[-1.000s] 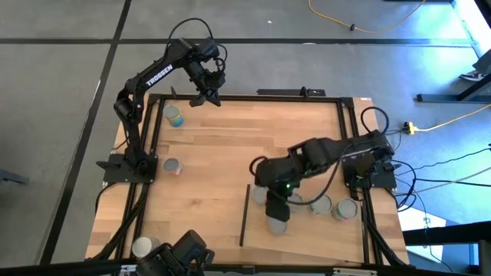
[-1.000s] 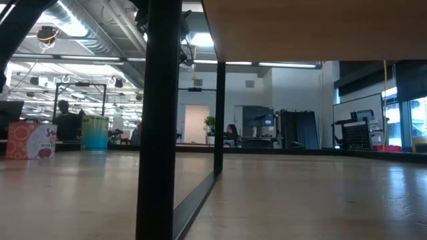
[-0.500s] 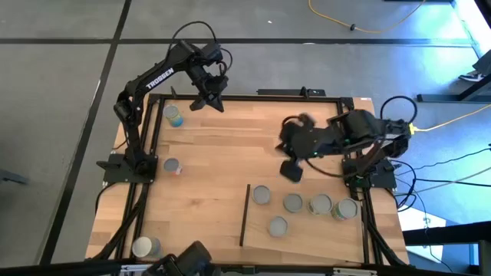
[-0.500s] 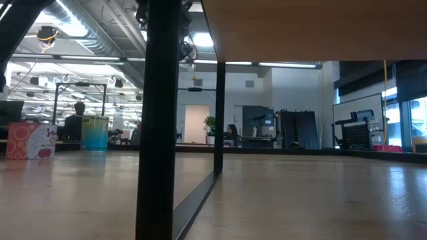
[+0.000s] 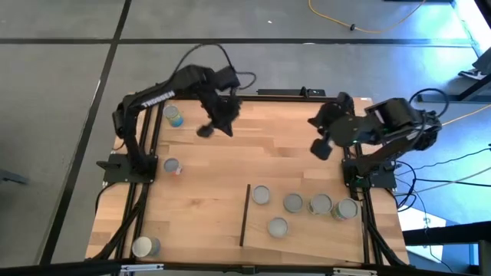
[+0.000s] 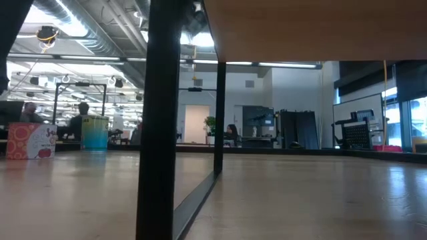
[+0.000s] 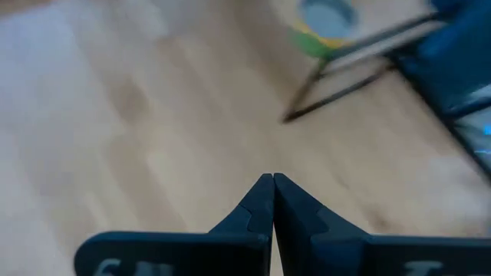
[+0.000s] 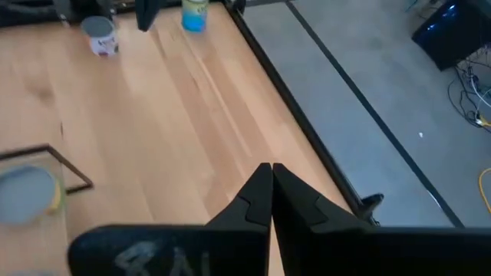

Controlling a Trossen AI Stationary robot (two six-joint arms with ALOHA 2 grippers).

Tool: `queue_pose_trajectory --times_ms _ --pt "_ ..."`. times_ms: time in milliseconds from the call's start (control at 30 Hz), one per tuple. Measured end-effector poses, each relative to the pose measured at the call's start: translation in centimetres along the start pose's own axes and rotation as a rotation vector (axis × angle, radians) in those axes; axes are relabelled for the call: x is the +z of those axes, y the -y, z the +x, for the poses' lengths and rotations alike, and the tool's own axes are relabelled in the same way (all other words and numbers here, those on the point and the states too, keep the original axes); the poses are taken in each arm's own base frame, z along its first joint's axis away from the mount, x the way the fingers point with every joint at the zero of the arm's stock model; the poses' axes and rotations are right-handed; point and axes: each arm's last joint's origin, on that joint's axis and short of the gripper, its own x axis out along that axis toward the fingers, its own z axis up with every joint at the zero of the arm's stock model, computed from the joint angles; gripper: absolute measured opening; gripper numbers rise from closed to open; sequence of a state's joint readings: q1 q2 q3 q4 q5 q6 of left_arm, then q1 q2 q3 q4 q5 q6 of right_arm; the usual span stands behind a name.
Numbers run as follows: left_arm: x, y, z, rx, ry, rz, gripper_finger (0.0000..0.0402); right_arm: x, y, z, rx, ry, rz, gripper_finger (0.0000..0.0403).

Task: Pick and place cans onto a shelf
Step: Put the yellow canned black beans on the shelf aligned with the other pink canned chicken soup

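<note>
Right gripper (image 5: 321,146): risen off the shelf (image 5: 307,238), fingers together, empty
Shelf cans (image 5: 261,195): five on the near-right panel
Left gripper (image 5: 209,129): swung in over the far tabletop, pinched empty
Loose cans (image 5: 174,116): three on left, next pick

We see the right gripper (image 5: 321,147) now lifted away from the cans (image 5: 261,195) on the shelf (image 5: 307,230), toward the table's far right, while the left gripper (image 5: 205,130) swings inward over the planks.
</note>
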State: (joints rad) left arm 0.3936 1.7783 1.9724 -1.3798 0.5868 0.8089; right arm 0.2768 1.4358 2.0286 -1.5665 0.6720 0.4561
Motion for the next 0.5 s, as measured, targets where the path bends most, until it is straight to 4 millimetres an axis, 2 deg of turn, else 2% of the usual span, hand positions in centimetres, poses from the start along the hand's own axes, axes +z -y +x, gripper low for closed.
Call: queue_pose_trajectory --times_ms 67,233,500 --pt "1.9 0.9 1.2 0.079 -0.015 -0.01 0.0 -1.2 0.8 -0.4 0.016 -0.013 -0.023 0.0009" --pt "5.8 4.1 3.8 0.079 0.084 -0.082 0.0 -3.9 2.6 -1.4 0.041 -0.007 -0.032 0.0009" --pt "10.2 9.7 6.9 0.123 0.175 -0.172 0.0 -7.4 3.4 -1.5 0.18 0.023 -0.031 0.0009"
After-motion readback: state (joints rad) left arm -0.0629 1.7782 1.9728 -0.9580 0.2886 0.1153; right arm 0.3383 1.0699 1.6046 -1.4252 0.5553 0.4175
